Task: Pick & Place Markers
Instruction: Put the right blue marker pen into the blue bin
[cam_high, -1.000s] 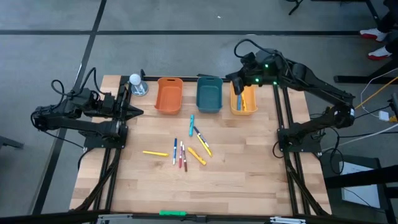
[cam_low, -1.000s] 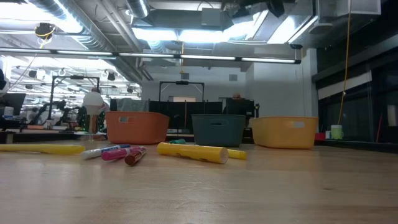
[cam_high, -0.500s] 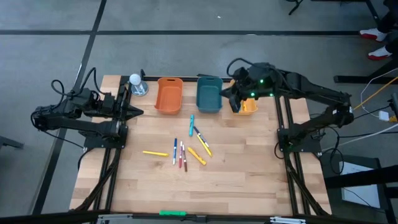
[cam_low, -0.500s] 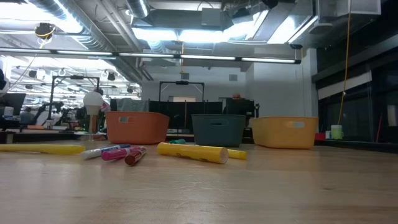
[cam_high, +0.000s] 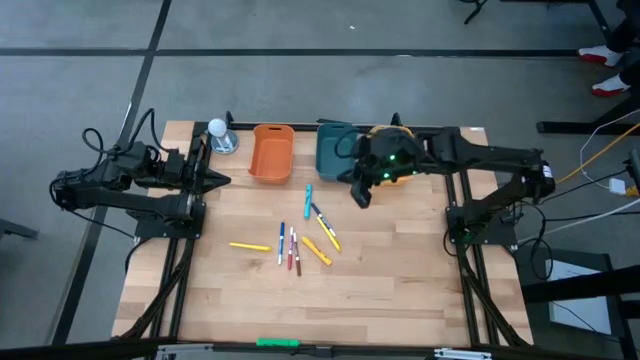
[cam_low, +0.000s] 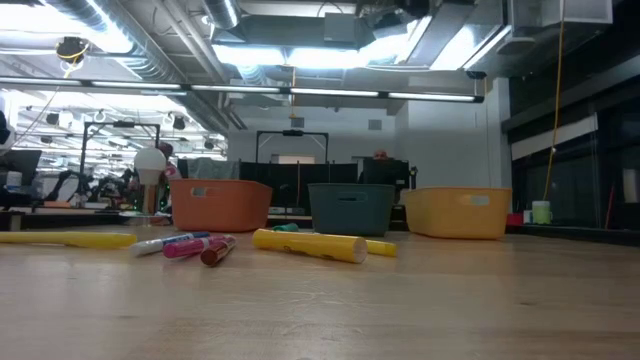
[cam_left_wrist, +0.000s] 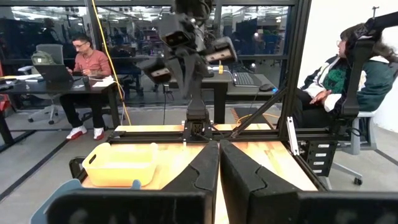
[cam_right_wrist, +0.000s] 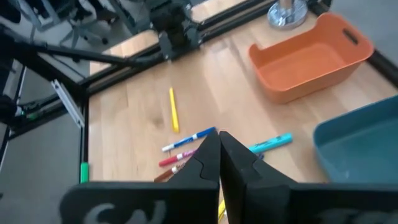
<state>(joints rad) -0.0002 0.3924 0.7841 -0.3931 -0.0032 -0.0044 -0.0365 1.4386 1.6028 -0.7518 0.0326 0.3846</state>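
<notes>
Over the table's middle, right gripper (cam_high: 358, 196): fingers pressed together and empty, hanging between the teal bin (cam_high: 334, 152) and the scattered markers (cam_high: 296, 240), seemingly placed for a fresh pick.
Markers: loose on the wood near the centre, the teal one close to the teal bin, with at least one other already in the yellow bin; a teal marker (cam_right_wrist: 271, 143) and a lone yellow marker (cam_right_wrist: 173, 109) lay ahead of the wrist camera.
Bins: orange bin (cam_high: 271, 152), teal bin and yellow bin (cam_high: 400, 172) lined up along the far edge, apparently as drop-off points.
Left gripper (cam_high: 218, 181): fingers together, holding nothing, parked at the table's left edge, clear of the work.
</notes>
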